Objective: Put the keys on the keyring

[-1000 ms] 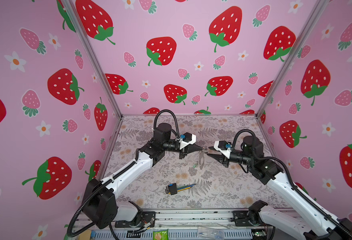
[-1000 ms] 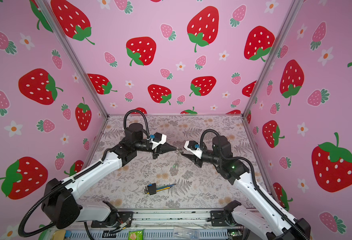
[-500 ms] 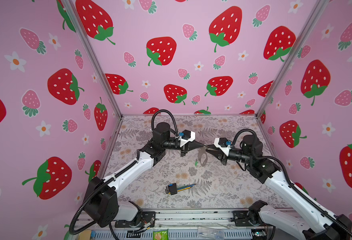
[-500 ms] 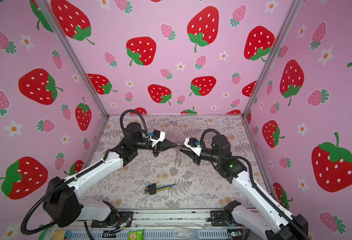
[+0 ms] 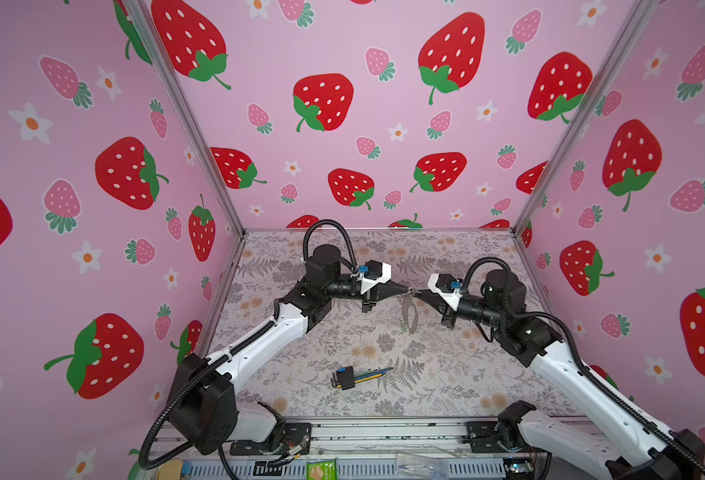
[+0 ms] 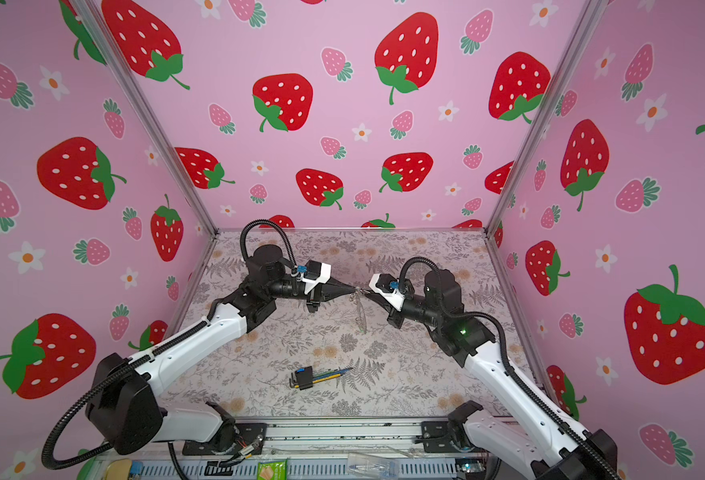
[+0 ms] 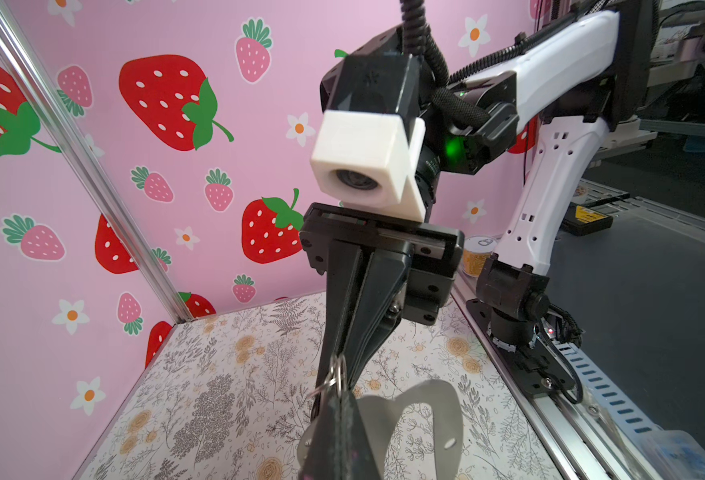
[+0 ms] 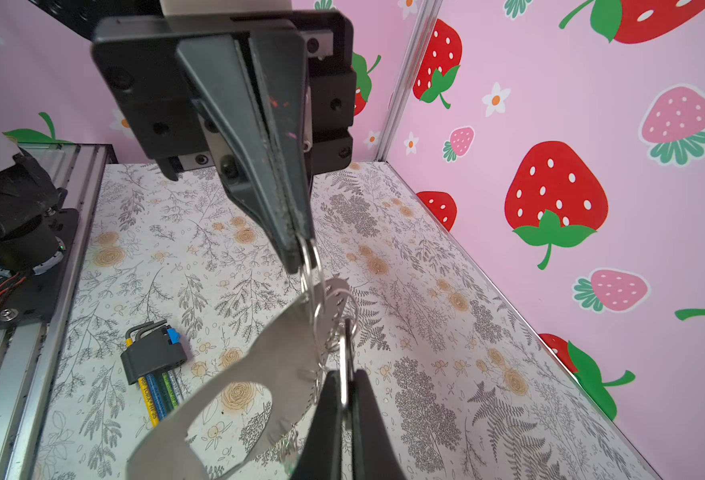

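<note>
1. While both arms meet in mid-air over the worktop (image 5: 446, 374), both top views show the danger. The left gripper (image 5: 406, 289) and right gripper (image 5: 419, 292) are pinched shut nose to nose, so any pull apart could wrench the keyring (image 5: 410, 318) out of one grip. Its strap dangles right under the meeting tips. The hex wrench bundle (image 5: 350, 377) lies well apart, nearer the front. A green fleck (image 5: 403, 328) by the strap's lower end may be a key tag, but the keys themselves I cannot pick out.
2. Over to the left wrist view: the right gripper's jaws are closed to a point, with a silvery ring (image 7: 334, 376) right at the tips. That is a thin wire held by the tips alone, so a small twist could let it slip. The strap loops away just beside and below.
3. Now the right wrist view: the left gripper is clamped on one end of the linked rings (image 8: 330, 316). The right gripper's own fingers (image 8: 325, 428) bite the other end. With the rings bunched together, they could easily jam crossed rather than open for a key. The strap sags off to one side between the two grips.
</note>
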Action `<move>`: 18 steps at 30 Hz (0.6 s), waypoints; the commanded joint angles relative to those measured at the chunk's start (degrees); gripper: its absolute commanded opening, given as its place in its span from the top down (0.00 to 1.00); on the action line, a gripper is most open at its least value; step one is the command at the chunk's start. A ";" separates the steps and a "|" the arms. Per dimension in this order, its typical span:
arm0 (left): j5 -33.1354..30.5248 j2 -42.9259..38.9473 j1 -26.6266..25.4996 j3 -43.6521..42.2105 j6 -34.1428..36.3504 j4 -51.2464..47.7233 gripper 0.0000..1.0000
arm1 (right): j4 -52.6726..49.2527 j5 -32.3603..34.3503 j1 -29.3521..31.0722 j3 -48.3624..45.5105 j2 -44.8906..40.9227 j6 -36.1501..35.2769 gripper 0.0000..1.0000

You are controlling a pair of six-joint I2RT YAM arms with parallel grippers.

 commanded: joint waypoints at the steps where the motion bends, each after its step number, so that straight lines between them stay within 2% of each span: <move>1: 0.15 -0.57 0.24 -0.11 0.93 2.36 1.00 | -5.26 1.78 -0.27 2.96 0.77 -2.95 0.99; 6: -2.32 0.16 -0.07 -0.60 -0.39 5.12 1.00 | -6.42 1.86 0.85 4.49 2.57 -3.71 1.00; 18: -8.10 2.20 -1.00 -2.71 -5.13 15.92 1.00 | 2.48 12.68 4.99 -0.61 -0.65 -1.94 1.00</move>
